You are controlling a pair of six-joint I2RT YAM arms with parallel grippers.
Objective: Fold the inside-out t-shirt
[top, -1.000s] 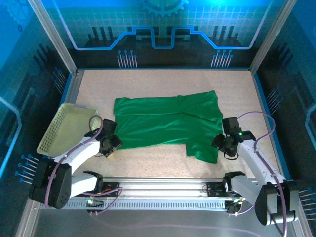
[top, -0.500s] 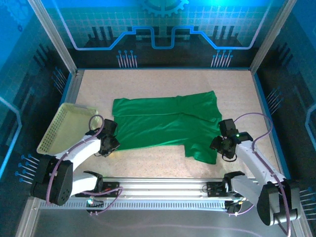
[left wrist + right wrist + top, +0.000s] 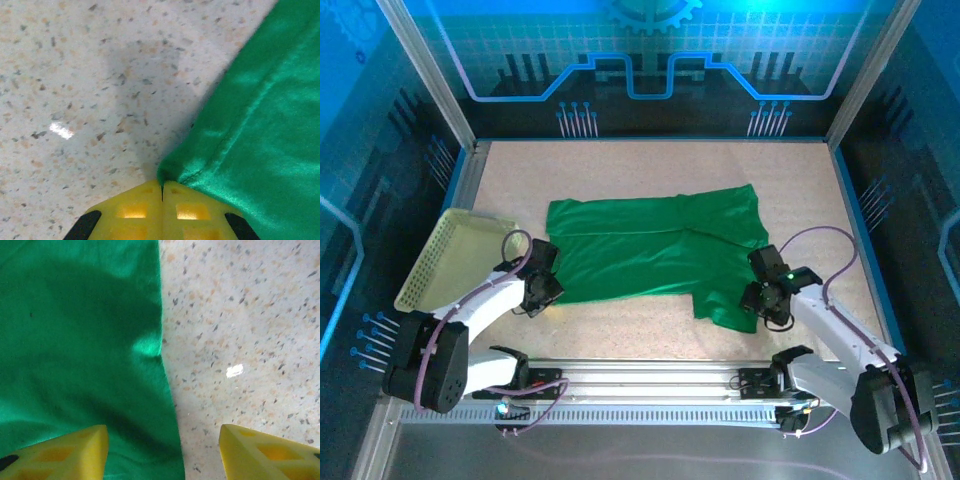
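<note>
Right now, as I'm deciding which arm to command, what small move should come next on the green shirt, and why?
Probably move the right gripper a little further left and toward the front, still open. Its open jaws straddle the edge of the plain bright-green fabric t-shirt, one finger over cloth and one over the speckled table, while the left gripper is shut on a shirt corner.

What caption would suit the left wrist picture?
Left claw shut on the green t-shirt's corner over the speckled table.

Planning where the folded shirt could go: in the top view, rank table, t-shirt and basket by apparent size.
Largest to smallest: table, t-shirt, basket. The basket is tilted, so it may look smaller than it is.
</note>
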